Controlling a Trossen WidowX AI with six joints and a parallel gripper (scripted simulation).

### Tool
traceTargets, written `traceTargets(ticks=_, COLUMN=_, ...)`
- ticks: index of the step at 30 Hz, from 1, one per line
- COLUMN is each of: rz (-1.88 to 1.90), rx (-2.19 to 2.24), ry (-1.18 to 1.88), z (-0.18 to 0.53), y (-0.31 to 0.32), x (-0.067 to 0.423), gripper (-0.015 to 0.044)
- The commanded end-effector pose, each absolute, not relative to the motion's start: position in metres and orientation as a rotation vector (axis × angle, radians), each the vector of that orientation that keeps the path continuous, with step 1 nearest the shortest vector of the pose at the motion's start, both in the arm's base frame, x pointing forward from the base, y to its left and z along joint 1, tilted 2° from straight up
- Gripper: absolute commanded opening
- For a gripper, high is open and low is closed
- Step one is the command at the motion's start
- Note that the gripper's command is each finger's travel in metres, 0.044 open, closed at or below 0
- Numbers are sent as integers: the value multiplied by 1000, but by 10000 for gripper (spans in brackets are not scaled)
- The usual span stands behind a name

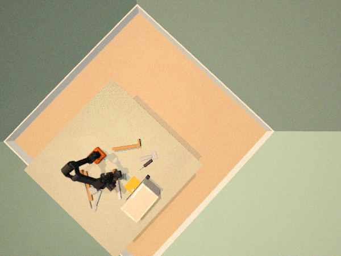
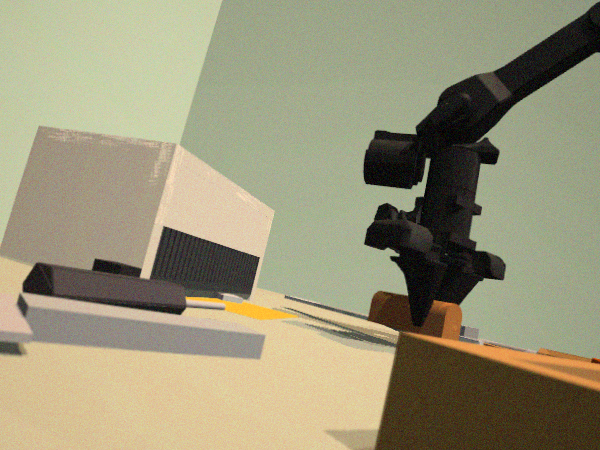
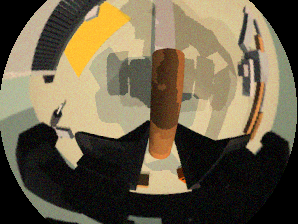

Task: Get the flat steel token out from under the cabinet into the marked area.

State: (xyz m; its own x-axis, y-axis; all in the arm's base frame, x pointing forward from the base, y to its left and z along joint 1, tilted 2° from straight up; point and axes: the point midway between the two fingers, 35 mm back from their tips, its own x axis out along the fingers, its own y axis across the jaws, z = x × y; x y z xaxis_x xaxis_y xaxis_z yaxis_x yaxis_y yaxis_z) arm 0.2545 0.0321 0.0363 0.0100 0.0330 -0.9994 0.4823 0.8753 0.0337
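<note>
My gripper (image 1: pixel 115 174) (image 2: pixel 421 314) (image 3: pixel 161 124) is shut on the brown handle (image 1: pixel 114 170) (image 2: pixel 390 309) (image 3: pixel 165 92) of a long tool. It holds the tool low over the table. The tool's pale shaft (image 1: pixel 119 193) (image 3: pixel 161 3) reaches out ahead of the fingers, beside the yellow marked area (image 1: pixel 132 183) (image 2: pixel 255 311) (image 3: pixel 92 39). The white cabinet (image 1: pixel 139 202) (image 2: pixel 100 200) stands just behind that area, with dark vent slots (image 2: pixel 205 262) (image 3: pixel 63 26) along its base. The steel token shows as a small grey piece at the yellow area's edge, by the cabinet's vent.
An orange L-shaped bar (image 1: pixel 126 147) (image 2: pixel 475 395), a grey T-shaped piece (image 1: pixel 149 156) (image 2: pixel 140 330) and a dark screwdriver-like tool (image 1: pixel 148 163) (image 2: pixel 105 287) lie on the table. Orange and grey sticks (image 1: pixel 90 194) lie under the arm. A small dark block (image 1: pixel 148 177) (image 2: pixel 117 267) sits at the cabinet's corner.
</note>
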Motion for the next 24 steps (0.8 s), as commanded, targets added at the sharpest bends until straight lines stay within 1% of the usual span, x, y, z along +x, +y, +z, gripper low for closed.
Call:
traceTargets(ticks=1, rz=-363, rx=416, ry=1523, z=37, y=28, x=256, gripper=0)
traceTargets(ticks=24, rz=-363, rx=416, ry=1522, z=37, y=19, x=265, gripper=0)
